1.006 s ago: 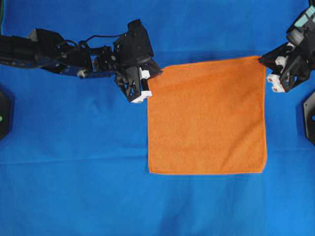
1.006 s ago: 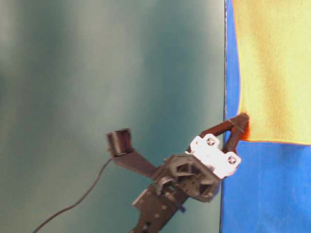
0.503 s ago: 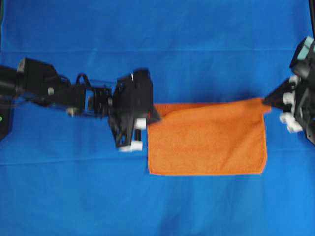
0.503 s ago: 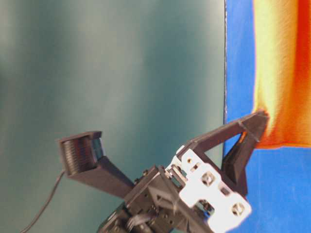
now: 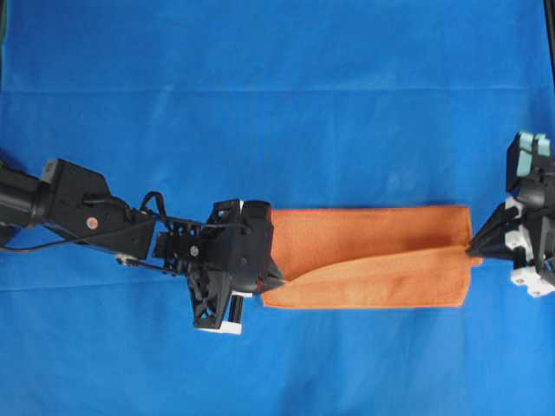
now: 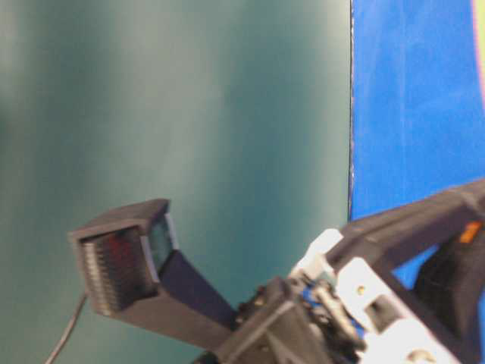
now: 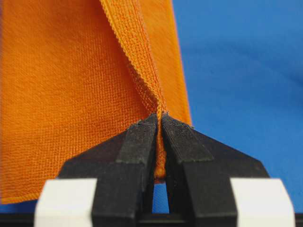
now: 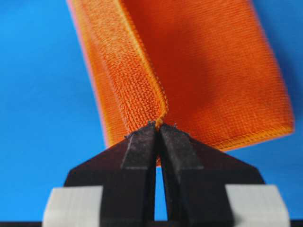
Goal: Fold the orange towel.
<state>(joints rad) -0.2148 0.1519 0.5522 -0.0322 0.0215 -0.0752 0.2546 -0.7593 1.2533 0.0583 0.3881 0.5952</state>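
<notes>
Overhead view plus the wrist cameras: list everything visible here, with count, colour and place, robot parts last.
orange towel: one, orange, right of centre on the cloth, partly folded, its upper layer pulled toward the near edge.
blue cloth: one, blue, covering the table.
left gripper: one, black with white, shut on the towel's left corner.
right gripper: one, black with white, shut on the towel's right corner.

Both arms are matte black with open triangular framing. The left gripper (image 5: 276,282) and right gripper (image 5: 473,251) have black tapered fingers on white blocks; thin black cables loop along the left arm.
</notes>
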